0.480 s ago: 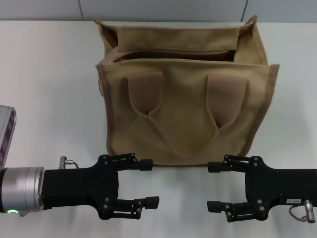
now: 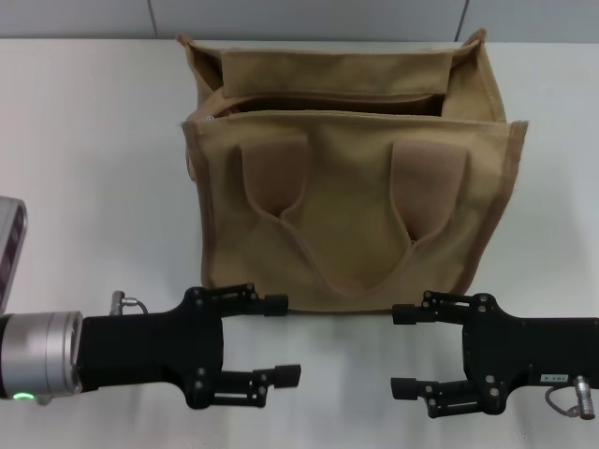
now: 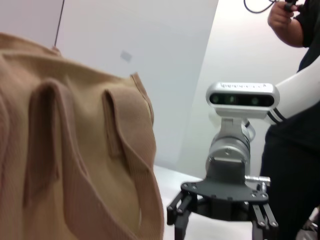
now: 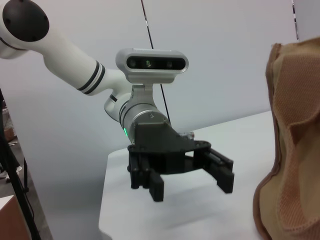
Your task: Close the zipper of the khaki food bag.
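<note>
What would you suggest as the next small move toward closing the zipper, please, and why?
Probably raise the left gripper toward the bag's top left end. The zipper gapes open along the top, and something small and pale there may be the pull. Both grippers, the right gripper too, are open and low in front of the bag, touching nothing.

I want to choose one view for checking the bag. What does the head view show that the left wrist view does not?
Only the head view shows the khaki food bag's open top and the left gripper. Only the left wrist view shows a person standing behind the right arm. Both show the bag's handles and the open right gripper, near the bag but not touching it.
</note>
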Motion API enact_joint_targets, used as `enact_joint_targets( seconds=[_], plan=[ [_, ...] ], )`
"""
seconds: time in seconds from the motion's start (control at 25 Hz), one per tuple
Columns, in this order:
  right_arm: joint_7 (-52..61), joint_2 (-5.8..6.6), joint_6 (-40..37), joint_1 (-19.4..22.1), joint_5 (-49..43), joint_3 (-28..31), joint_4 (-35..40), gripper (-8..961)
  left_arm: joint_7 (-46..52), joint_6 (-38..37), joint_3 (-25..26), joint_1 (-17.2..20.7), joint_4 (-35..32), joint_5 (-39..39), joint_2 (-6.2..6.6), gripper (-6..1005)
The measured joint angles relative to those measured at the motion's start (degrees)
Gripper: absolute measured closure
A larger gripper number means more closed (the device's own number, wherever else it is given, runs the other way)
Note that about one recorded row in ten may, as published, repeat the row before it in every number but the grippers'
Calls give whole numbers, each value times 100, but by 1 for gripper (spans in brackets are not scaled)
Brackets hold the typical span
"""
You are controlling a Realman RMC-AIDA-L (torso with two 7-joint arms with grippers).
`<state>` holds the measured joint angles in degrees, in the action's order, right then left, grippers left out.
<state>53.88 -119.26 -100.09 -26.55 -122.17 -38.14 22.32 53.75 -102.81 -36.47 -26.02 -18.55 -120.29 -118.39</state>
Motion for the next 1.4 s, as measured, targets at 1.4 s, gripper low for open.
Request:
enact_joint_targets(
  seconds=[1.4],
  plan=[
    [-70,19,174,61,1,15,-88,138,-1827,1246,-26,534,215,3056,124,262]
  ],
)
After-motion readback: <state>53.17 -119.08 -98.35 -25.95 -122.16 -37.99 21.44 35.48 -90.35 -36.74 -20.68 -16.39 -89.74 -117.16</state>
